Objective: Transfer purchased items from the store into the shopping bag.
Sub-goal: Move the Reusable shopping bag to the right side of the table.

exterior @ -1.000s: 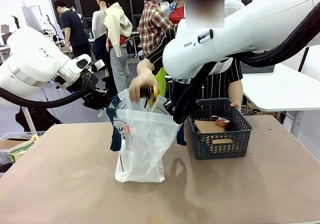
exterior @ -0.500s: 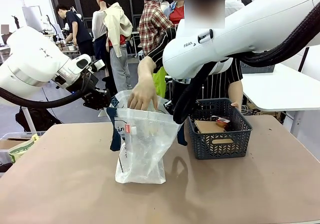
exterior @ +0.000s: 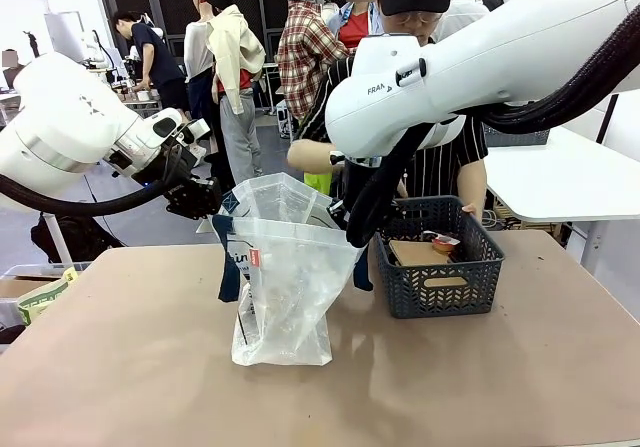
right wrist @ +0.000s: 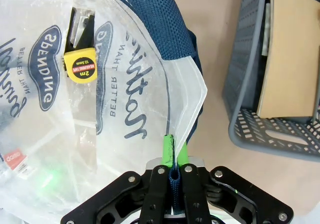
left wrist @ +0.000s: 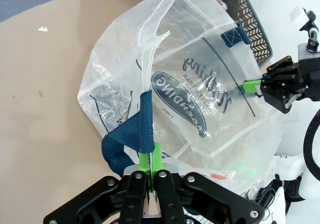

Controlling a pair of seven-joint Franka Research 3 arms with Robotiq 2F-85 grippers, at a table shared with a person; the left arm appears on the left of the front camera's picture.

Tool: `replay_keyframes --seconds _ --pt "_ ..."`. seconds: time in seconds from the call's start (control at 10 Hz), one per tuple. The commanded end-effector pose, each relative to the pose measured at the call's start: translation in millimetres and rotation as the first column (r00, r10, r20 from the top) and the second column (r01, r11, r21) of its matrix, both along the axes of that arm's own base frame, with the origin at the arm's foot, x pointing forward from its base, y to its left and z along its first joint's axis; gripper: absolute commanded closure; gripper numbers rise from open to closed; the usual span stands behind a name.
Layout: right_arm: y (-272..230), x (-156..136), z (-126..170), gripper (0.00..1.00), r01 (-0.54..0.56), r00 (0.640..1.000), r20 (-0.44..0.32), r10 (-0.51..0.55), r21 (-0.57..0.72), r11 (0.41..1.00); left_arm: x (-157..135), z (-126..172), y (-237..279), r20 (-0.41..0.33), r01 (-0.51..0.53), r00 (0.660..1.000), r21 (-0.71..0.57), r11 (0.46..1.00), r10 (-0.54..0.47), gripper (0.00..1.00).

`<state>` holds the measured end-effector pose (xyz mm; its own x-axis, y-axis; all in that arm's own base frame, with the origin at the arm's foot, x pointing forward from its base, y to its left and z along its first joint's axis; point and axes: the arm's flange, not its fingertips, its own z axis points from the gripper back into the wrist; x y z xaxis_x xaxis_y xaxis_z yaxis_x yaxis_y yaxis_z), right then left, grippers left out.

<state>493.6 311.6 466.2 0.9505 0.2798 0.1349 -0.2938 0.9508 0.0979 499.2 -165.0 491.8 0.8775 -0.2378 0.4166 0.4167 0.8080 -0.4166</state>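
The shopping bag [exterior: 285, 287] is held upright on the table [exterior: 500, 387] with its mouth spread between the two arms. The left gripper [left wrist: 150, 160] is pinched tight on a navy strap [left wrist: 134, 136]. The right gripper [right wrist: 173, 151] is likewise clamped on the opposite strap and rim. The basket [exterior: 440, 289] stands just beside the bag, on the robot's right. The brown box [right wrist: 292, 53] and the red-orange packet [exterior: 441, 241] lie in it, not yet transferred.

Risks are noted as follows. Only thin strap and film are gripped. If either slides out of the pads, the mouth would be expected to collapse and an item dropped in could miss. The bag is light and nearly empty, so a knock from the person's forearm [exterior: 312, 155] reaching between the arms could tip it.

A yellow tape measure [right wrist: 80, 66] inside the bag is revealed by the right wrist view. It is not made out from the front. Both grips are seen at once in the left wrist view, while the packet is picked out from the front.
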Motion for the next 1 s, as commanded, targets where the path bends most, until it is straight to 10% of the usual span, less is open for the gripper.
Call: replay_keyframes --seconds 0.0,0.9 --pt "-2.4 -2.7 -0.2 1.0 0.006 1.0 -0.005 -0.006 0.01 1.0 -0.1 2.0 2.4 0.007 -0.002 1.0 0.0 1.0 0.002 1.0" --pt "-2.4 -2.7 -0.2 1.0 0.006 1.0 -0.005 -0.006 0.01 1.0 -0.1 2.0 2.4 0.007 -0.002 1.0 0.0 1.0 0.002 1.0"
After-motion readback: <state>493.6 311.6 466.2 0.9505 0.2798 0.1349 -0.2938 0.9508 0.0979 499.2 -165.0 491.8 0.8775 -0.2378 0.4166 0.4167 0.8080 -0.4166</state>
